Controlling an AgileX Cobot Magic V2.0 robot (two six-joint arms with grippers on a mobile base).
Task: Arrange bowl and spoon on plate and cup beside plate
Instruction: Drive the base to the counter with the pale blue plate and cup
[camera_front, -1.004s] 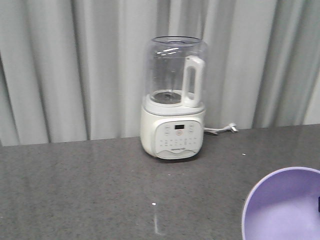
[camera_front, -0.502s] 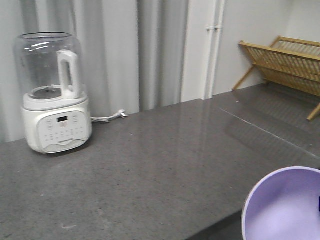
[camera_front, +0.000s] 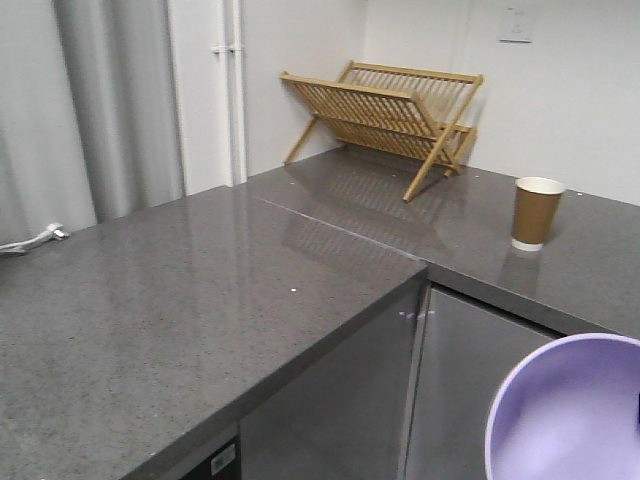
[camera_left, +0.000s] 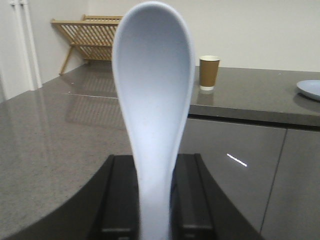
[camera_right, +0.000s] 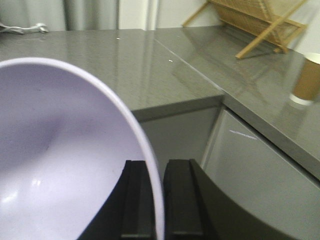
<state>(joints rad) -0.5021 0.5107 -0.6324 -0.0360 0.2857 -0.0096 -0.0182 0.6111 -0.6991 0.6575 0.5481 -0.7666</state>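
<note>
Left gripper: black fingers closed tight on the handle of the pale blue spoon. Spoon upright, scoop on top, hollow side facing the wrist camera, held in the air.

Right gripper: fingers pinched on the rim of the lavender bowl, one inside the wall and one outside. Bowl is held off the surface and tilted, with its inside toward the wrist camera. It fills the lower right corner of the front view.

Past both grippers is a dark grey speckled L-shaped countertop, with a glossy grey cabinet front below the inner corner.

Brown paper cup with a white rim stands upright on the far run of the counter, also seen from the left wrist and right wrist. Light blue plate is on that same run, cut off by the frame edge and well apart from the cup.

Farther back, a wooden folding drying rack sits by the wall corner. A white power plug lies at the counter's back edge by the grey curtain. White wall switch is above the cup.
</note>
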